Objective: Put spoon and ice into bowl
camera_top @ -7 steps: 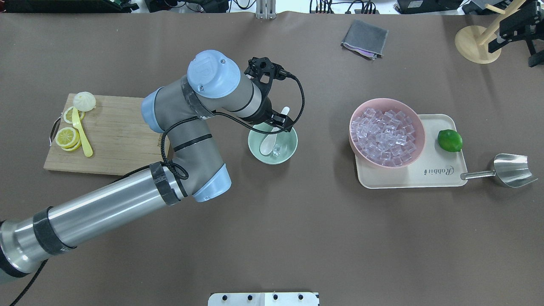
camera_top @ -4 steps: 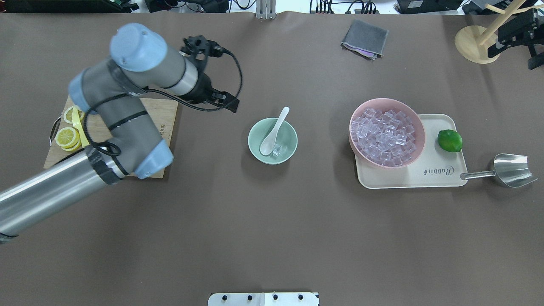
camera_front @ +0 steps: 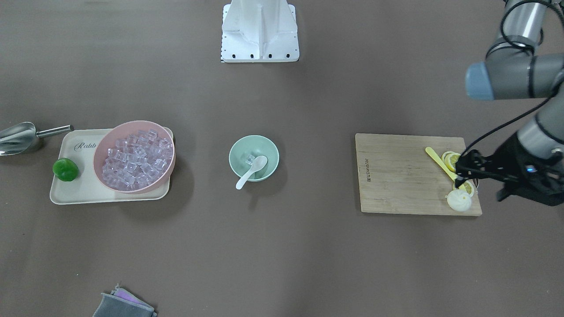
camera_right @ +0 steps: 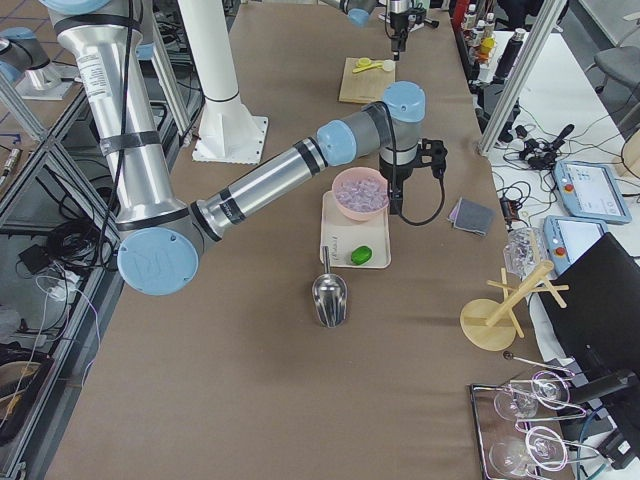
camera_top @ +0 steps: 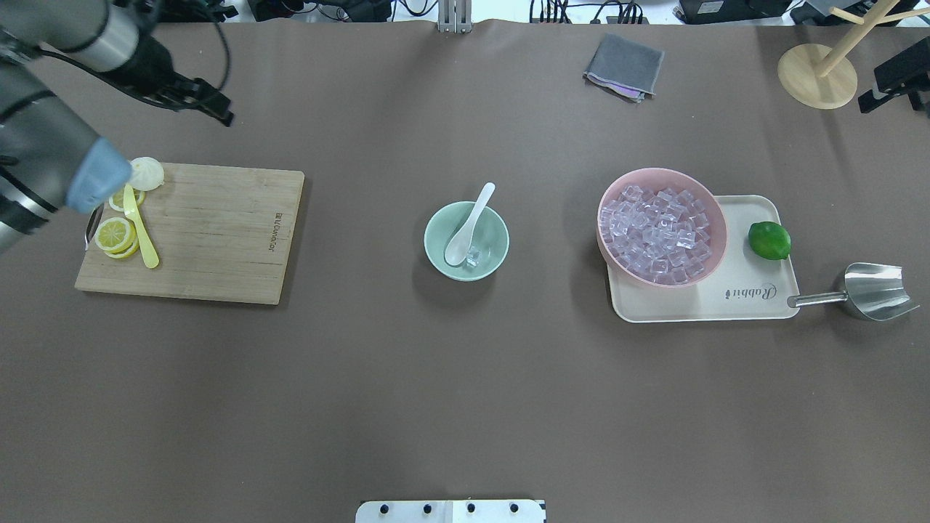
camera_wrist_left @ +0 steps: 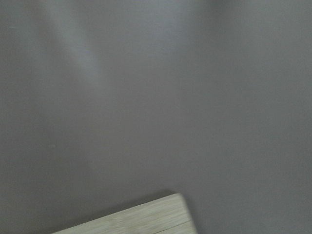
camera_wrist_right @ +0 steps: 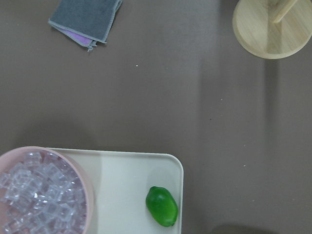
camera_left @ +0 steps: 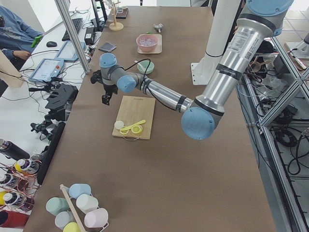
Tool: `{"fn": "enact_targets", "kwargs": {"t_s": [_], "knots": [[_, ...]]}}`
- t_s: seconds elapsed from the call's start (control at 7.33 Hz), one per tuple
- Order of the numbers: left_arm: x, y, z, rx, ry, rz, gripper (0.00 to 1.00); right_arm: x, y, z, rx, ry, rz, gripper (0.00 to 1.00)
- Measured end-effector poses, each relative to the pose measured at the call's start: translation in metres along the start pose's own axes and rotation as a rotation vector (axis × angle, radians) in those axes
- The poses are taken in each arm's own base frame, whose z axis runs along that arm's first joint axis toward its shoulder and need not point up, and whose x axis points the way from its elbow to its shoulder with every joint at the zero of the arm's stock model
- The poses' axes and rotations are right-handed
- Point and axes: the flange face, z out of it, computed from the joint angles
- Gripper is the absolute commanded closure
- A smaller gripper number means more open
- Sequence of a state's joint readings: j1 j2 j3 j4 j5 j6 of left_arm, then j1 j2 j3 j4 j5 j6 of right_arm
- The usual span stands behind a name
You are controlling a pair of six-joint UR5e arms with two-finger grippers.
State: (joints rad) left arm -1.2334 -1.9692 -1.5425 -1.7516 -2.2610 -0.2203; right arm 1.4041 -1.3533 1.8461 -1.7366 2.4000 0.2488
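Though outside both wrist views, spoon (camera_top: pixel 471 221) and ice (camera_top: pixel 474 256) in bowl (camera_top: pixel 497 237) overhead; left jaws, right jaws: gap untellable.

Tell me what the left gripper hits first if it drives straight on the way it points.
Probably the bare table: the left gripper points downward, and its wrist view shows mostly tabletop ahead, the cutting board only at the lower edge. It looks just off the board, though depth is unclear.

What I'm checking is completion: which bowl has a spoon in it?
The small mint-green bowl mid-table: a glossy white soup spoon rests in it beside one clear ice cube. The larger pink bowl holds only ice.
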Motion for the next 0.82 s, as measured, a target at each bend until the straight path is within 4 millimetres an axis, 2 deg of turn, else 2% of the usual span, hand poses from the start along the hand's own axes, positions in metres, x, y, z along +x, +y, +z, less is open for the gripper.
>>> {"fn": "enact_targets", "kwargs": {"t_s": [0.14,0.27,0.41,0.55,0.82], "knots": [[-0.073,0.041,-0.021,-0.027,-0.020,0.019,0.02,0.030,-0.004,0.007,-0.016,0.013,-0.044,0.00],[-0.132,0.089,-0.036,-0.041,-0.012,0.010,0.02,0.057,-0.006,0.014,-0.031,0.035,-0.081,0.00],[-0.170,0.133,-0.047,-0.044,0.000,-0.028,0.02,0.075,-0.007,0.021,-0.045,0.063,-0.099,0.00],[-0.189,0.162,-0.051,-0.048,0.001,-0.062,0.02,0.088,-0.004,0.027,-0.059,0.083,-0.106,0.00],[-0.204,0.190,-0.051,-0.071,-0.029,-0.110,0.02,0.107,0.006,0.038,-0.066,0.094,-0.126,0.00]]}}
